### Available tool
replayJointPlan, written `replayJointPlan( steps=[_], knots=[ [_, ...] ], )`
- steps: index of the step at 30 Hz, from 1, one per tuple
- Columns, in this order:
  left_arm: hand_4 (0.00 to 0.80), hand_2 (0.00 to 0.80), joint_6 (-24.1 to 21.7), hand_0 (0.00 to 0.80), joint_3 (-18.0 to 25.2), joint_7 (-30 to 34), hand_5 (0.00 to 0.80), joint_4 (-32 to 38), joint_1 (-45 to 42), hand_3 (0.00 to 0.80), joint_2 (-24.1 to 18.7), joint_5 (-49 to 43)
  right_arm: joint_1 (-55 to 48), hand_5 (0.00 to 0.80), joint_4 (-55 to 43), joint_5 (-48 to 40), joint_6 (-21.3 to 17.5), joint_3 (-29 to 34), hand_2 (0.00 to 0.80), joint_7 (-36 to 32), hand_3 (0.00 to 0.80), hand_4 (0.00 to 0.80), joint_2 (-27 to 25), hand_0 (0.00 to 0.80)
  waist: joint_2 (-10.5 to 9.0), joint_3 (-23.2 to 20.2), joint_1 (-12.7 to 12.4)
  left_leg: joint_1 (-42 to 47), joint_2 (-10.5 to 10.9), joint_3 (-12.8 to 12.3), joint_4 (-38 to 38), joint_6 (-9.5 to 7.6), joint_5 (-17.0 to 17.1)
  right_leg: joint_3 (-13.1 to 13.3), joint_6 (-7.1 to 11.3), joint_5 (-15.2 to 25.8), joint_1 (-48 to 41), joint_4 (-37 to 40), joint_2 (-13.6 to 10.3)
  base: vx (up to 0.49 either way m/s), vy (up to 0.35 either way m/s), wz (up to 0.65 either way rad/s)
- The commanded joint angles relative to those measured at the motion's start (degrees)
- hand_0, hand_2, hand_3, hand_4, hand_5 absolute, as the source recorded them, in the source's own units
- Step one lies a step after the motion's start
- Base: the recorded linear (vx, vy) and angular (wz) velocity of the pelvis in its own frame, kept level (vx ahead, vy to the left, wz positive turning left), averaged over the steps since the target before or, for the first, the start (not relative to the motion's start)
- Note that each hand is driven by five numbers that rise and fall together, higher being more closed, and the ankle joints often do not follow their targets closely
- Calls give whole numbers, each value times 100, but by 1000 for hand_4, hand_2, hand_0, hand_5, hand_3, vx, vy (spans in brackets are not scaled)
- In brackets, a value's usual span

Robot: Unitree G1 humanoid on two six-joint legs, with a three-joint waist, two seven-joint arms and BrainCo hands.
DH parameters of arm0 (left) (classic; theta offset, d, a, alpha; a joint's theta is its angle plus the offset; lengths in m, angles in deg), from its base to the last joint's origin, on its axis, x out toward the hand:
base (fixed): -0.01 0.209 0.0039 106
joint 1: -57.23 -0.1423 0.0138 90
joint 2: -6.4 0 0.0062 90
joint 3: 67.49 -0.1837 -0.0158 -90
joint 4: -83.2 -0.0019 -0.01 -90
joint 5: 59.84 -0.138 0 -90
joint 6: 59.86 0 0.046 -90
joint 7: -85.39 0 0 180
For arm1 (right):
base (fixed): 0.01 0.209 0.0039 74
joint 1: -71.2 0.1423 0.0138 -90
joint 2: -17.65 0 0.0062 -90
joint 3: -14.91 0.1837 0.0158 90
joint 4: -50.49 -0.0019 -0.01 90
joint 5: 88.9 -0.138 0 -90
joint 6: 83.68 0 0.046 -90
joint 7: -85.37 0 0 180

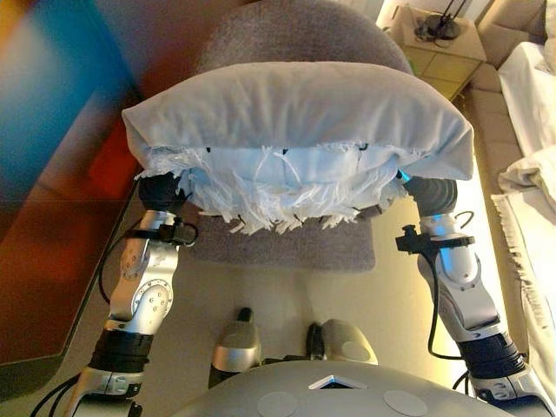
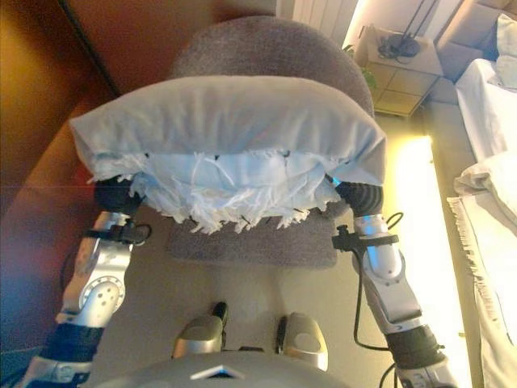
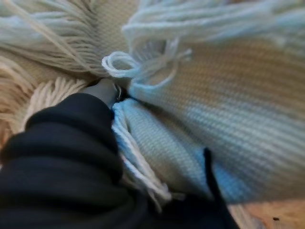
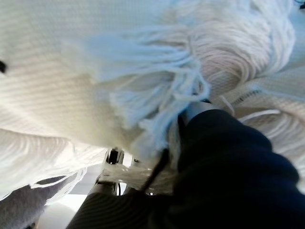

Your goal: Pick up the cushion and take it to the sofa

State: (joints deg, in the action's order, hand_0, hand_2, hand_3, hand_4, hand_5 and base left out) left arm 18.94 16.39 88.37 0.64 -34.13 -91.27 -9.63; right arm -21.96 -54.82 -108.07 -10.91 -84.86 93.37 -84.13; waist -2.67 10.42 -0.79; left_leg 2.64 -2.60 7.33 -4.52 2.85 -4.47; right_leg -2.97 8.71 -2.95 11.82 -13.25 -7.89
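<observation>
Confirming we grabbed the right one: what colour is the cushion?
White, with fringed tassels; the cushion shows best in the left eye view.

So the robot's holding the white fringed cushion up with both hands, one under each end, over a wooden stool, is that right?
Not quite. The cushion is held up between the left hand and the right hand, one at each end, but it hangs over a grey upholstered chair, not a wooden stool. The left eye view shows this.
</observation>
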Motion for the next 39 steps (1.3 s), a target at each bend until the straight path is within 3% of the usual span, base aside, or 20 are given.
replayJointPlan(
  steps=[1, 5, 7, 9, 10, 11, 13, 14, 15, 16, 17, 19, 20, 21, 22, 23, 27, 32, 39],
  knots=[
    [800, 800, -142, 800, -476, 740, 800, 765, 353, 800, 27, -159, 215, 800, -344, -60, -605, 67, 800, -238, 800, 800, 20, 800, -117, -284, 115, 348, 902, 4, 39, -575, -213, -57, 250, 1988, -52, 1741, -298, 570, -195, 65],
    [800, 800, -328, 800, -590, 563, 800, 715, 351, 800, -17, -245, 249, 800, -312, -177, -667, 57, 800, -365, 800, 800, -71, 800, -112, -184, 177, 600, 869, -69, -435, -629, -738, -200, 283, 2110, 294, 1825, -483, 584, -199, 39],
    [800, 800, -417, 800, -584, 527, 800, 646, 383, 800, -45, -226, 257, 800, -315, -245, -698, 29, 800, -436, 800, 800, -141, 800, -162, -180, 203, 642, 933, -105, -728, -712, -1037, -297, 266, 2064, 186, 1825, -481, 494, -158, -5],
    [800, 800, -497, 800, -619, 463, 800, 549, 411, 800, -27, -191, 253, 800, -326, -309, -638, -7, 800, -454, 800, 800, -232, 800, -163, -252, 294, 719, 946, -110, -1151, -735, -1247, -198, 177, 2003, 47, 1701, -411, 588, -178, -14],
    [800, 800, -481, 800, -647, 401, 800, 522, 368, 800, -10, -147, 265, 800, -340, -378, -491, -6, 800, -480, 800, 800, -285, 800, -111, -347, 390, 924, 823, -89, -1441, -632, -1086, -82, 77, 1918, 74, 1419, -298, 594, -153, 9],
    [800, 800, -467, 800, -696, 326, 800, 518, 295, 800, 2, -53, 272, 800, -370, -492, -316, 32, 800, -588, 800, 800, -368, 800, 31, -473, 467, 1169, 557, -109, -1754, -343, -471, -114, -31, 1842, 26, 1225, -129, 595, -193, 20],
    [800, 800, -431, 800, -692, 241, 800, 615, 263, 800, 42, -69, 268, 800, -368, -572, -271, 48, 800, -797, 800, 800, -468, 800, -11, -568, 459, 896, 510, -366, -2693, -35, 424, -343, -176, 1652, -272, 1230, -95, 422, -236, 22],
    [800, 800, -442, 800, -756, 197, 800, 660, 273, 800, 137, -187, 180, 800, -351, -519, -286, 96, 800, -869, 800, 800, -483, 800, -100, -524, 375, 203, 526, -558, -3565, 117, 636, -419, -334, 1552, -664, 1349, -65, 337, -242, 22],
    [800, 800, -445, 800, -783, 158, 800, 663, 279, 800, 168, -224, 161, 800, -337, -502, -278, 110, 800, -875, 800, 800, -473, 800, -160, -527, 355, -13, 562, -582, -3698, 127, 651, -457, -360, 1553, -728, 1396, -107, 340, -234, 24],
    [800, 800, -422, 800, -818, 89, 800, 684, 294, 800, 226, -249, 182, 800, -283, -590, -300, 81, 800, -787, 800, 800, -535, 800, -282, -383, 140, -643, 571, -645, -3542, 13, 449, -547, -394, 1449, -1097, 1535, -121, 211, -127, 5],
    [800, 800, -406, 800, -815, 66, 800, 702, 290, 800, 229, -256, 206, 800, -280, -617, -300, 50, 800, -753, 800, 800, -543, 800, -350, -367, 93, -798, 632, -651, -3404, -26, 455, -541, -393, 1419, -1152, 1569, -150, 257, -117, -23],
    [800, 800, -456, 800, -752, 95, 800, 750, 174, 800, 186, -321, 331, 800, -295, -609, -238, -136, 800, -649, 800, 800, -518, 800, -365, -276, -134, -935, 542, -604, -2371, -83, 493, -422, -354, 1216, -1396, 1678, -8, 261, -21, -49],
    [800, 800, -491, 800, -702, 195, 800, 766, 61, 800, 136, -269, 349, 800, -287, -550, -205, -208, 800, -596, 800, 800, -494, 800, -255, -303, -232, -953, 374, -508, -1356, -31, 707, -369, -317, 1120, -1447, 1740, 153, 275, 30, -35],
    [800, 800, -480, 800, -680, 219, 800, 779, 14, 800, 127, -239, 347, 800, -269, -518, -184, -246, 800, -562, 800, 800, -478, 800, -237, -297, -294, -825, 332, -470, -911, 11, 857, -326, -315, 1078, -1511, 1760, 192, 285, 69, -28],
    [800, 800, -368, 800, -638, 300, 800, 760, 6, 800, 144, -82, 389, 800, -183, -484, -136, -279, 800, -429, 800, 800, -458, 800, -198, -330, -413, -854, 272, -246, -460, 95, 983, -261, -295, 1007, -1577, 1804, 247, 210, 67, -40],
    [800, 800, -225, 800, -609, 315, 800, 747, 41, 800, 183, 22, 439, 800, -98, -491, -90, -280, 800, -348, 800, 800, -444, 800, -203, -361, -442, -752, 255, -246, -203, 124, 946, -297, -281, 957, -1628, 1825, 221, 171, 98, -36],
    [800, 800, -85, 800, -676, 82, 800, 616, 225, 800, 285, -30, 452, 800, 76, -318, 89, -256, 800, -312, 800, 800, -249, 800, -143, -549, -335, -278, 152, -414, 484, 124, 839, -456, -238, 843, -1667, 1814, 173, 116, 111, -10],
    [800, 800, -65, 800, -706, -59, 800, 301, 336, 800, 310, -162, 224, 800, 197, -329, 255, -168, 800, -386, 800, 800, -131, 800, -138, -659, -173, -73, 162, -566, 477, 30, 661, -436, -260, 660, -1715, 1654, 180, 171, 101, 16],
    [800, 800, 222, 800, -617, 181, 800, -36, 12, 800, 331, -475, 48, 800, 618, -330, 444, -176, 800, -327, 800, 800, 331, 800, -147, -678, -258, 156, 162, -634, 745, -50, 598, -590, -185, 636, -1768, 1617, 123, 146, 46, 12]
  ],
)
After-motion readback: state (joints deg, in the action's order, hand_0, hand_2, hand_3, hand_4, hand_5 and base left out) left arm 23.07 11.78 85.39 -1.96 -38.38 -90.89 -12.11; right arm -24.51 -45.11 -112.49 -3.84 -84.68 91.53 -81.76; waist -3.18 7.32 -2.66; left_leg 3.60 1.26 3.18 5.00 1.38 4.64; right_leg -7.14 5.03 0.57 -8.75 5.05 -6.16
